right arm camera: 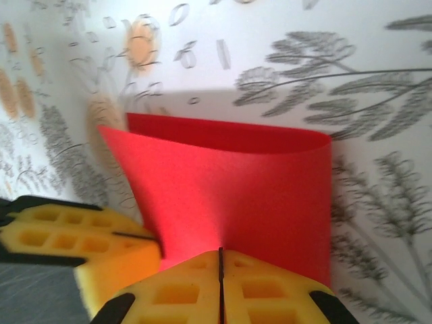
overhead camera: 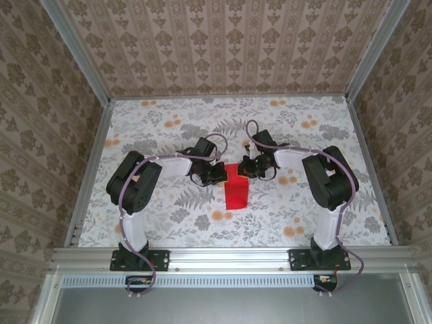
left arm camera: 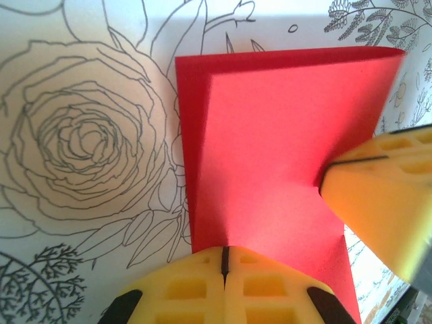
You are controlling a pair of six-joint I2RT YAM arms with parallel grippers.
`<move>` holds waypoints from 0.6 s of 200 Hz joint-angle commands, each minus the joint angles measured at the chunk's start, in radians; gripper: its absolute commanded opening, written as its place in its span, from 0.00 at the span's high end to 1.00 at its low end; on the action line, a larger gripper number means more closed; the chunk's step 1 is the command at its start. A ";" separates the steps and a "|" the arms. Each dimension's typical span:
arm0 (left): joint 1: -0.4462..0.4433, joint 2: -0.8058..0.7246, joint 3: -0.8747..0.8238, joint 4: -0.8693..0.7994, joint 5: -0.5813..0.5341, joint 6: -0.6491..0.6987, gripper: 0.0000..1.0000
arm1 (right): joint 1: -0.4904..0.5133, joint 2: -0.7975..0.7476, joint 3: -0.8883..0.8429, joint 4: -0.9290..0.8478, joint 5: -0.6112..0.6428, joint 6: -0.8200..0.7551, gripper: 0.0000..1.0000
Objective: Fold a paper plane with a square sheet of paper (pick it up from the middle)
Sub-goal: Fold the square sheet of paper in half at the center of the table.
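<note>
Folding step in progress. The square sheet of paper (overhead camera: 236, 194) lies on the flowered table (overhead camera: 169, 128), doubled over into a narrower red rectangle. Its long axis runs from the two grippers back toward the arm bases. Both grippers sit at the sheet's far end. The left gripper (left arm camera: 223, 260) is at the sheet's left side, fingers pressed together with the upper layer's edge running into the seam between them. The right gripper (right arm camera: 221, 263) is at the sheet's right side, still closing on the red edge. Neither arm is nearer, since both are at the same end and their yellow fingers almost touch. The upper layer sits skewed on the lower one, leaving a strip of the lower layer bare along one side. The bend is a soft roll, not a pressed crease. Judgement: the coming move turns on squaring the layers, then flattening that roll along the long axis. The table around the sheet is flat and printed. Patterned walls (overhead camera: 223, 40) stand well back from the sheet, and a metal rail (overhead camera: 229, 256) lies behind its near end.
</note>
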 commanded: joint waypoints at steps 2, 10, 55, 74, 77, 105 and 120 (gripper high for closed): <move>0.003 0.109 -0.081 -0.227 -0.208 0.023 1.00 | -0.043 0.031 -0.020 0.006 0.039 0.003 0.91; 0.003 0.110 -0.082 -0.226 -0.207 0.022 1.00 | -0.058 0.033 -0.025 0.009 0.052 0.004 0.92; 0.003 0.111 -0.081 -0.226 -0.207 0.022 1.00 | -0.086 -0.011 -0.004 0.041 0.129 0.054 0.93; 0.003 0.113 -0.077 -0.230 -0.205 0.029 1.00 | -0.083 -0.065 -0.034 0.121 0.101 0.081 0.94; 0.003 0.113 -0.076 -0.231 -0.206 0.028 1.00 | -0.082 -0.072 -0.040 0.139 0.090 0.086 0.94; 0.004 0.125 -0.072 -0.232 -0.212 0.041 1.00 | -0.046 -0.110 -0.077 0.206 0.020 0.105 0.94; 0.005 0.127 -0.072 -0.229 -0.218 0.049 1.00 | -0.023 -0.097 -0.088 0.210 0.012 0.114 0.94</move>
